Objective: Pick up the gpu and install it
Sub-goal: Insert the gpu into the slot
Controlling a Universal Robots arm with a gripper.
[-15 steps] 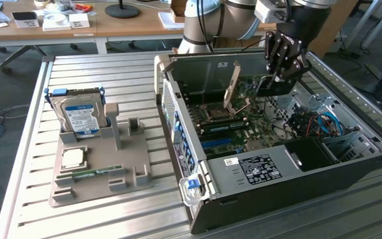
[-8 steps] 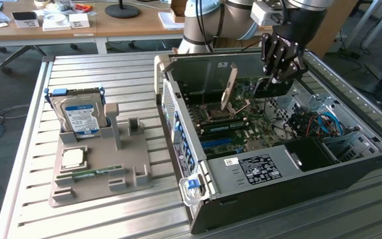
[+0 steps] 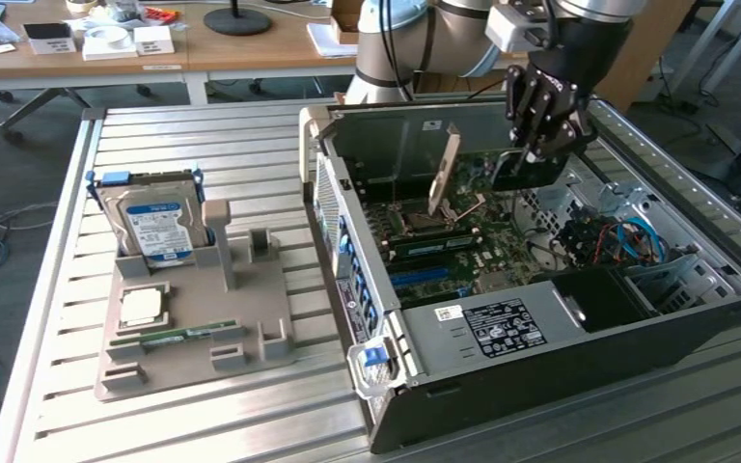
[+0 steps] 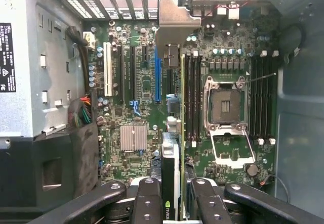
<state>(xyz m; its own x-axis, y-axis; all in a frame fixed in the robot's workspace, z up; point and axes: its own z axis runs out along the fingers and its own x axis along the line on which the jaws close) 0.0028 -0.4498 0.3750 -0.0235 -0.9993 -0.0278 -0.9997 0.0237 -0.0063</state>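
Over the motherboard [image 4: 117, 114] inside the open case [image 3: 628, 338], the gripper [image 4: 177, 204] is pinching the gpu [image 4: 171, 158] on edge, bracket end toward the slotted rear wall. Looks like the lining-up stage to me. I'd keep the card dead upright, parallel to the blue slot [image 4: 157, 77], and lower it slowly.

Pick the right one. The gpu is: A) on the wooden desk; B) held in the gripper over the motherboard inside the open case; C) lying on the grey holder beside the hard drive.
B: the gripper clamps the gpu edge-on over the motherboard.
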